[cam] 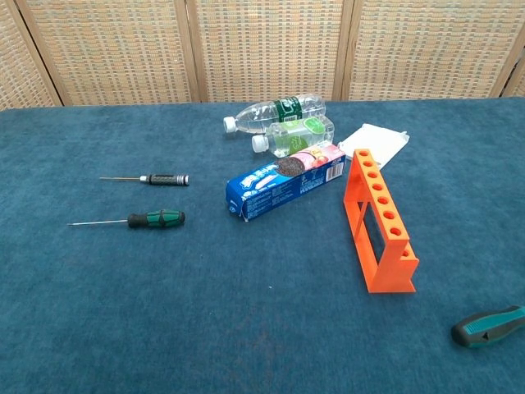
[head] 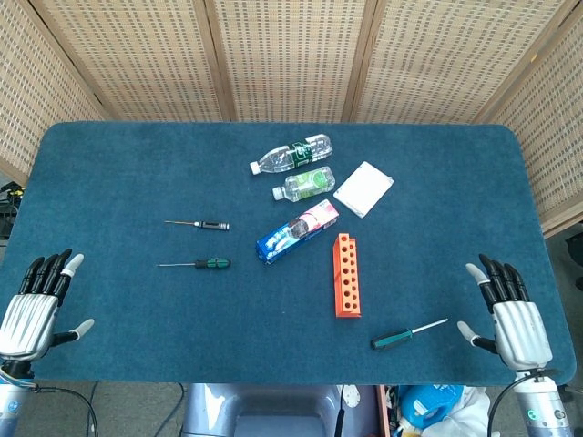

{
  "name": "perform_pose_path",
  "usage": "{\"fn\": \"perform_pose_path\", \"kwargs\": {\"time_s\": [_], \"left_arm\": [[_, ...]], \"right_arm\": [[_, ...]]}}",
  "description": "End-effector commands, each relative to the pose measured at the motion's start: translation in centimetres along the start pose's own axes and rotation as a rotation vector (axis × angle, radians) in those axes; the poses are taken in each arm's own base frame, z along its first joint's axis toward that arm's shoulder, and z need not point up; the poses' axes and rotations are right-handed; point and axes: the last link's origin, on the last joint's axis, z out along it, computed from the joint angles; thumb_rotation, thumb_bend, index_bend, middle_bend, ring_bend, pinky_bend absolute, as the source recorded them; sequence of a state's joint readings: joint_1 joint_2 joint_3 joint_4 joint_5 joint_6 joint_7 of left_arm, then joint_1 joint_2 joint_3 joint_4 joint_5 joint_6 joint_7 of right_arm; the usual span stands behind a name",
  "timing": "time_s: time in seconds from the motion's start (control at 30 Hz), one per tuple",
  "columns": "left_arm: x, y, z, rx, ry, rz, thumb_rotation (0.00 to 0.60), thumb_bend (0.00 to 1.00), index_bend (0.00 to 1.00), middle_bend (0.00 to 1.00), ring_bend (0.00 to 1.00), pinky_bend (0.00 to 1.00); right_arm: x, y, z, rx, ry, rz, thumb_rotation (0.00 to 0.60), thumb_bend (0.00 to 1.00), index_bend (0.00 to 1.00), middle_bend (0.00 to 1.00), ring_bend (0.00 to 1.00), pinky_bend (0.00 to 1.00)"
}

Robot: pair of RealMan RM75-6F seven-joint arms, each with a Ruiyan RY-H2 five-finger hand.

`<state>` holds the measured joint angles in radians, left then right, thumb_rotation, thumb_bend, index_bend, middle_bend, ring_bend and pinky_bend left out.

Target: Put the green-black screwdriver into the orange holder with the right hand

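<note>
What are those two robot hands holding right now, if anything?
Nothing. The left hand and the right hand both sit open at the table's near corners, and the green-black screwdriver lies untouched on the table.
</note>
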<state>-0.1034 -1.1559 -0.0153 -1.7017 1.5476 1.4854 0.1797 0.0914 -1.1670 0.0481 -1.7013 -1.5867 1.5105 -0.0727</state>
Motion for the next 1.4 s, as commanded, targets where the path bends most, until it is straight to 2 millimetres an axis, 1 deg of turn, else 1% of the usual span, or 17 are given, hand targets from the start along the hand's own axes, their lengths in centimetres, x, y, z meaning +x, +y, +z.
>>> {"fn": "perform_pose_path", "kwargs": {"time_s": [0.03, 0.2, 0.3, 0.33, 0.43, 0.57, 0.67, 0.8, 0.97, 1.17, 1.4], "left_arm": [[0.0, 0.1, 0.0, -0.001, 0.001, 0.0, 0.6, 0.0, 0.0, 0.0, 0.0, 0.0], [0.0, 0.2, 0.0, -0.004, -0.002, 0.001, 0.6, 0.0, 0.0, 0.0, 0.0, 0.0], [0.0, 0.2, 0.0, -0.001, 0.0, -0.001, 0.6, 0.0, 0.0, 0.0, 0.0, 0.0], [0.1, 0.1, 0.0, 0.0, 0.001, -0.002, 0.6, 0.0, 0.0, 0.0, 0.0, 0.0], [0.2, 0.0, 0.1, 0.004, 0.004, -0.007, 0.6, 0.0, 0.0, 0.0, 0.0, 0.0], [0.3, 0.0, 0.1, 0.005, 0.008, -0.012, 0.6, 0.0, 0.0, 0.0, 0.0, 0.0], [0.3, 0.0, 0.1, 0.002, 0.007, -0.012, 0.6, 0.0, 0.0, 0.0, 0.0, 0.0], [0.3, 0.1, 0.1, 0.001, 0.009, -0.013, 0.6, 0.0, 0.0, 0.0, 0.0, 0.0], [0.3, 0.0, 0.1, 0.001, 0.008, -0.013, 0.6, 0.0, 0.0, 0.0, 0.0, 0.0], [0.2, 0.1, 0.1, -0.002, 0.006, -0.012, 0.6, 0.0, 0.0, 0.0, 0.0, 0.0], [0.1, 0.1, 0.2, -0.003, 0.003, -0.011, 0.6, 0.0, 0.0, 0.0, 0.0, 0.0]], "right_arm": [[-0.1, -0.1, -0.1, 0.008, -0.008, 0.004, 0.6, 0.19, 0.08, 0.0, 0.0, 0.0], [0.0, -0.3, -0.2, 0.021, -0.009, 0.017, 0.6, 0.19, 0.08, 0.0, 0.0, 0.0], [0.0, -0.7, -0.2, 0.042, -0.003, 0.031, 0.6, 0.19, 0.16, 0.0, 0.0, 0.0], [-0.1, -0.8, -0.2, 0.051, 0.002, 0.041, 0.6, 0.19, 0.2, 0.0, 0.0, 0.0], [-0.5, -1.2, -0.2, 0.069, -0.002, 0.071, 0.6, 0.19, 0.29, 0.0, 0.0, 0.0], [-1.2, -1.6, -0.3, 0.096, -0.028, 0.065, 0.6, 0.19, 0.36, 0.0, 0.0, 0.0], [-1.7, -2.2, -0.2, 0.121, -0.062, 0.063, 0.6, 0.19, 0.4, 0.0, 0.0, 0.0], [-2.2, -3.1, -0.2, 0.143, -0.103, 0.039, 0.6, 0.19, 0.41, 0.0, 0.0, 0.0], [-3.1, -4.6, -0.2, 0.172, -0.152, 0.013, 0.6, 0.19, 0.41, 0.0, 0.0, 0.0], [-4.6, -6.5, 0.4, 0.192, -0.196, -0.013, 0.6, 0.19, 0.41, 0.0, 0.0, 0.0], [-6.3, -7.8, 1.0, 0.193, -0.235, -0.028, 0.6, 0.19, 0.42, 0.0, 0.0, 0.0]]}}
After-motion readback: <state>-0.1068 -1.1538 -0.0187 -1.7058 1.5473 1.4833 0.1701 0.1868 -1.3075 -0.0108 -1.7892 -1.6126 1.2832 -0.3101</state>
